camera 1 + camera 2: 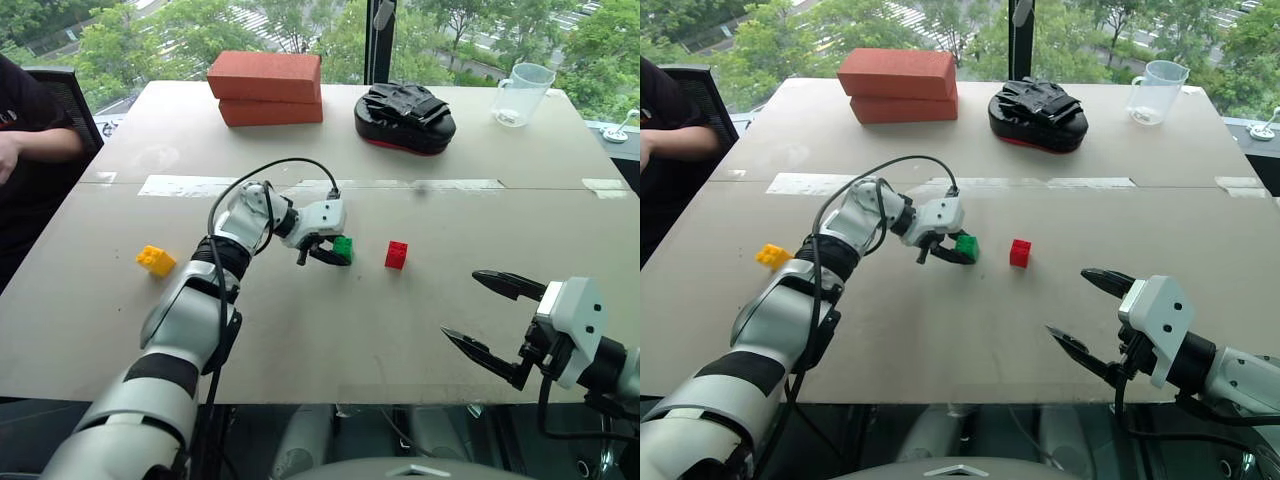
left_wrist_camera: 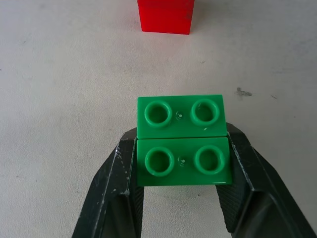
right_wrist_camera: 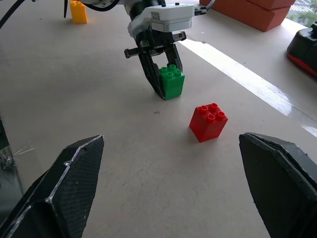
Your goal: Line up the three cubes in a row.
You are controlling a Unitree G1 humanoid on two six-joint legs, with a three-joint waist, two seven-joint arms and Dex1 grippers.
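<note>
The left gripper [image 1: 331, 251] is closed on the small green studded plastic block [image 1: 343, 248], its two black fingers [image 2: 121, 186] pinching the block's near half while the far half juts out past the tips. The block sits at or just above the pale counter [image 1: 300, 340], with the small red studded plastic block [image 1: 396, 254] near it on the right and the small yellow studded plastic block [image 1: 155, 260] well apart on the left, beyond the arm.

Because the grip takes only part of the green block, it could pivot or slip if it drags on the counter — and a release from any height may leave it skewed out of line. A push too far right would knock the red block. The yellow one lies roughly on the line the other two make but far from them, so the row is not yet formed.

The right gripper [image 1: 492, 320] hangs wide open and empty at the counter's near edge.

Whether the green block's underside touches the counter is hard to judge — its lower edge shows, but any gap beneath it would be slight. A person's arm [image 1: 40, 145] is cut off at the left border.
</note>
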